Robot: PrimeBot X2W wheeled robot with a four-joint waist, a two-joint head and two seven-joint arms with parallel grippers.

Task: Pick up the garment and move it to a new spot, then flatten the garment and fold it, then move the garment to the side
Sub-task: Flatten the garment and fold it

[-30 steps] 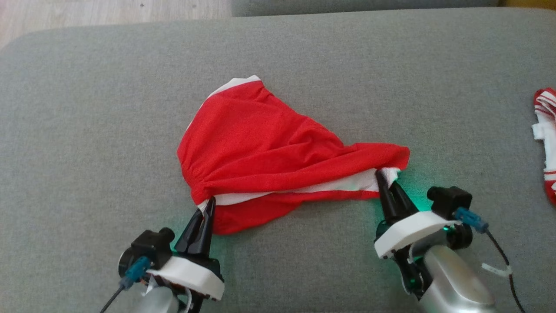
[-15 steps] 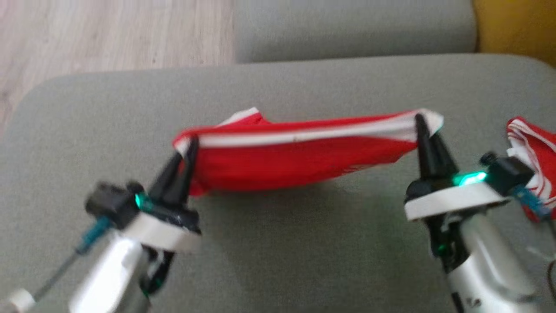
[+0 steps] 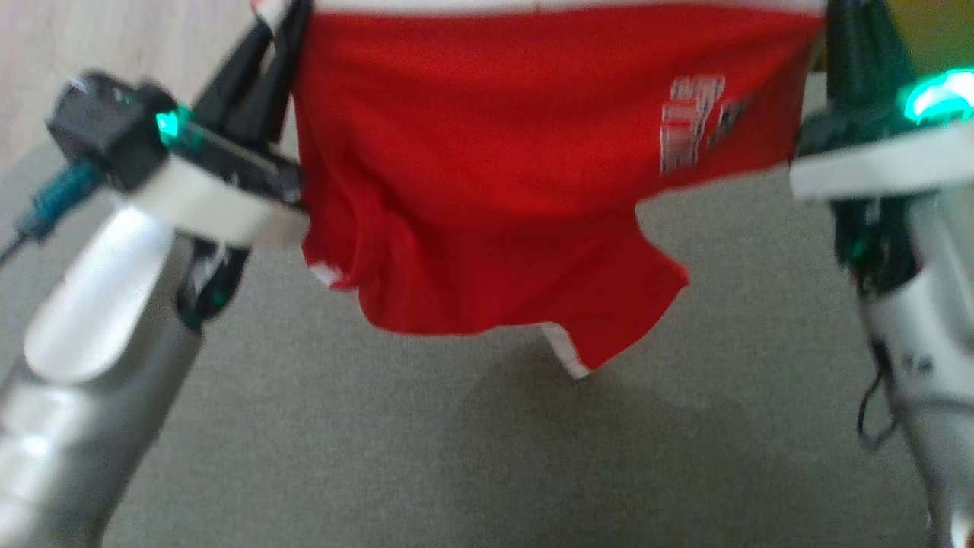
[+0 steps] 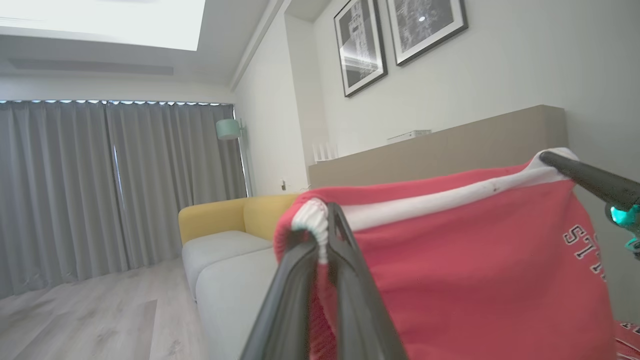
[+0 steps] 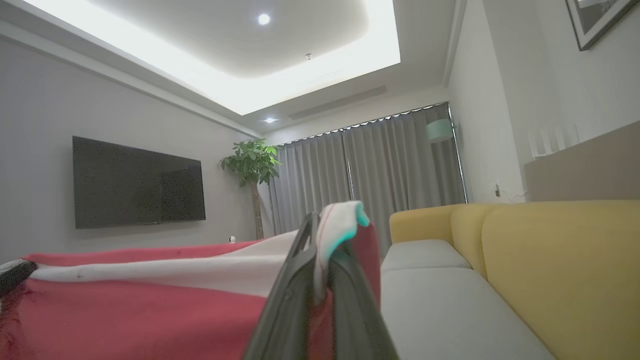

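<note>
Red shorts point(image 3: 487, 175) hang from your left gripper point(image 4: 326, 227) and right gripper point(image 5: 320, 235) (both clamped on the waistband); jerking risks slippage.

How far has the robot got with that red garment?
Done: the pickup. The red garment hangs clear of the grey cushion, stretched between the left gripper and right gripper, both shut on its white band. In hand: carrying it to a new spot. Left: laying it down, flattening, folding, moving it aside.

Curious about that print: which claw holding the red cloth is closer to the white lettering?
The right gripper: the lettering sits at its end of the red garment; the left gripper pinches the plain end.
</note>
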